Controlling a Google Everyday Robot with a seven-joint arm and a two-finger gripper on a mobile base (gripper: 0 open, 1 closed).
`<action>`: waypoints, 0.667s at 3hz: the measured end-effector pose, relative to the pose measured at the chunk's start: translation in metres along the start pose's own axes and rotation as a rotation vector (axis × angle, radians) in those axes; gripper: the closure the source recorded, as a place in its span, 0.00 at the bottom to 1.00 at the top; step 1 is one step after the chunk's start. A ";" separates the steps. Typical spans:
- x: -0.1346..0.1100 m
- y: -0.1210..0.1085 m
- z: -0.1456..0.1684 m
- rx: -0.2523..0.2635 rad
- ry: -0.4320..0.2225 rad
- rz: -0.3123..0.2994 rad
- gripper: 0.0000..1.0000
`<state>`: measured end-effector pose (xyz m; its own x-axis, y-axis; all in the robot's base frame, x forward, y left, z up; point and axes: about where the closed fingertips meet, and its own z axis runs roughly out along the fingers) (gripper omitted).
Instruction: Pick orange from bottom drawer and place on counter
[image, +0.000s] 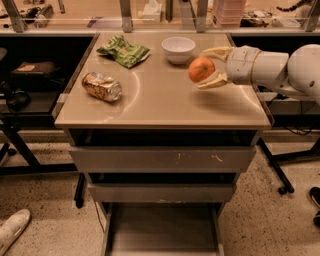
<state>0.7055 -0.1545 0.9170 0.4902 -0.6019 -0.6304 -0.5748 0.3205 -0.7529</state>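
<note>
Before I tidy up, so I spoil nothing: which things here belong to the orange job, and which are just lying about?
Job: small round orange fruit, gripped by the cream two-finger gripper over the glossy beige counter; shallow grey bottom drawer, open.
Lying about: crushed gold can, crinkled green packet, round white bowl, all on the counter.

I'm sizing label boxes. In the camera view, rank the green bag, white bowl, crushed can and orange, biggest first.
1. green bag
2. crushed can and white bowl: about alike, so tied
3. orange, gripped by the end effector above the counter, right side
</note>
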 end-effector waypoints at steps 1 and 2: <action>0.014 -0.003 0.025 0.020 -0.018 0.120 1.00; 0.021 -0.002 0.052 0.013 -0.007 0.228 1.00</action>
<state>0.7508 -0.1295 0.8953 0.3534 -0.5076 -0.7858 -0.6624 0.4573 -0.5933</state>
